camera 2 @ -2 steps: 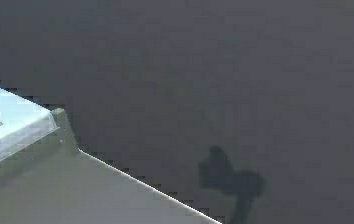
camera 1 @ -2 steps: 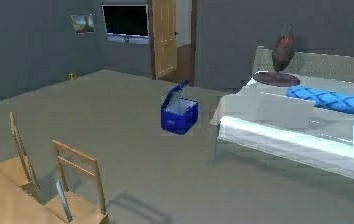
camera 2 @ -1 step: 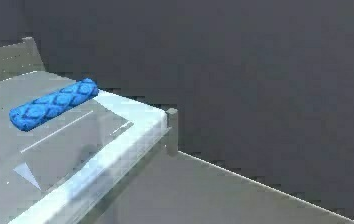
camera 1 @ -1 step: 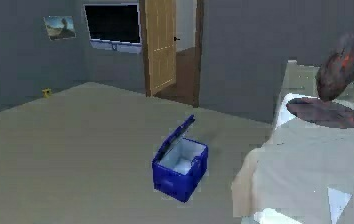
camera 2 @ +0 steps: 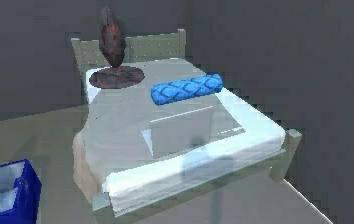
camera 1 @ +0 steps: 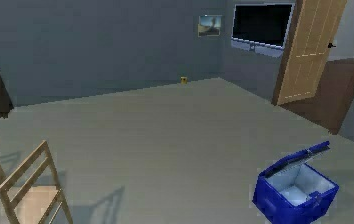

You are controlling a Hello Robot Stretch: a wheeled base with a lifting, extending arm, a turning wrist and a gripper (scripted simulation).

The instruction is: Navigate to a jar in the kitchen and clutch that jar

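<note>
Evidently this is a bedroom, the pale-sheeted wooden bed (camera 2: 125, 150) near the open blue plastic box (camera 1: 275, 205), so the jar's whereabouts and the pincer's state cannot be told; the light wooden door (camera 1: 310, 50) beyond that box probably leads kitchenward.

Forward view: I am logging a blue plastic box with its lid tipped open (camera 1: 295, 190) sitting on the floor at lower right. A light wooden slatted chair (camera 1: 30, 190) is standing at lower left. A dark flat wall screen (camera 1: 262, 25) is hanging beside an open tan wooden door (camera 1: 310, 50).

Arm side view: a blue quilted bolster (camera 2: 189, 89) is lying across a pale-sheeted bed with a wooden frame (camera 2: 125, 150). A dark reddish statue on a round base (camera 2: 112, 55) is standing near it at the head end.
</note>
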